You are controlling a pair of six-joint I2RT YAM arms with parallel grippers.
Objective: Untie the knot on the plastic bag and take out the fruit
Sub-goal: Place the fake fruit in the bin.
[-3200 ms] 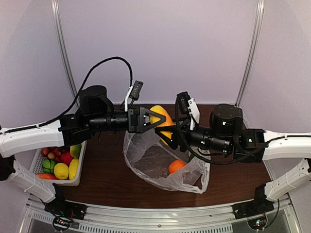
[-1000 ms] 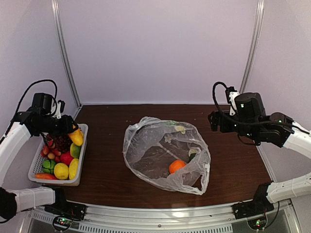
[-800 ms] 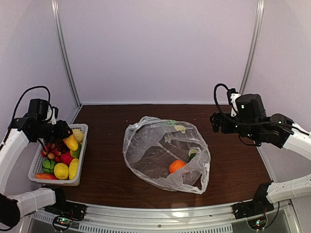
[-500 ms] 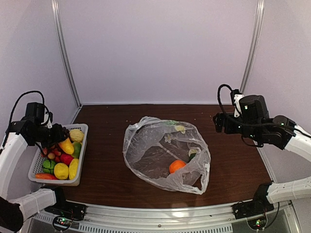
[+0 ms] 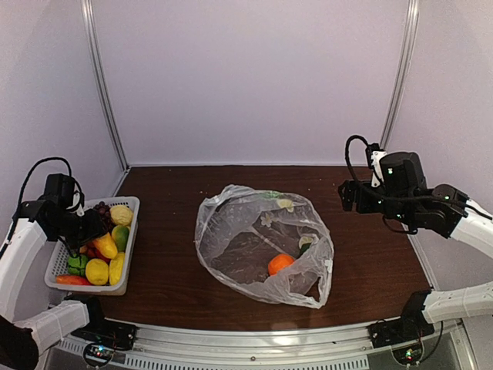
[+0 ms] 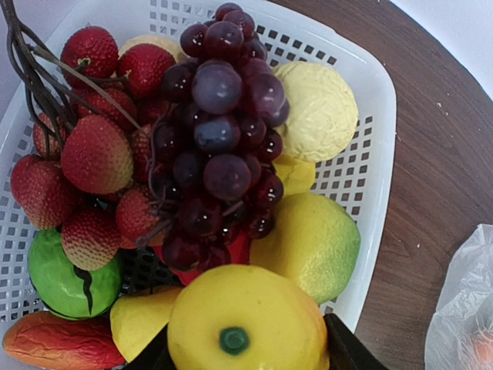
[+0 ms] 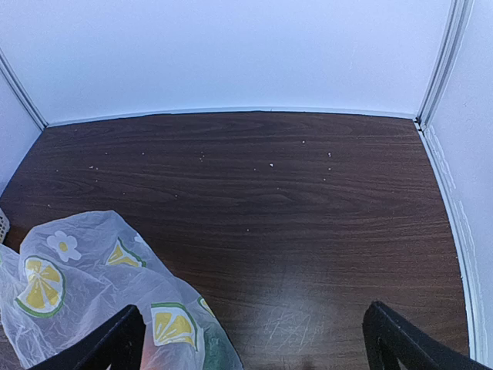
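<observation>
Left pincer (image 6: pixel 248 348) grips a yellow mango (image 6: pixel 246 316) over grapes (image 6: pixel 219 131) in the basket (image 6: pixel 371 154).

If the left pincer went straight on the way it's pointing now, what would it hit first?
Most likely the grapes piled in the basket, straight ahead of the left pincer. The mango it holds would touch them before its fingers. The gap left is hard to judge.

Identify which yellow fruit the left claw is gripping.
The mango with the green stem dot, held in the left claw; the other yellow fruits lie loose in the basket.
</observation>
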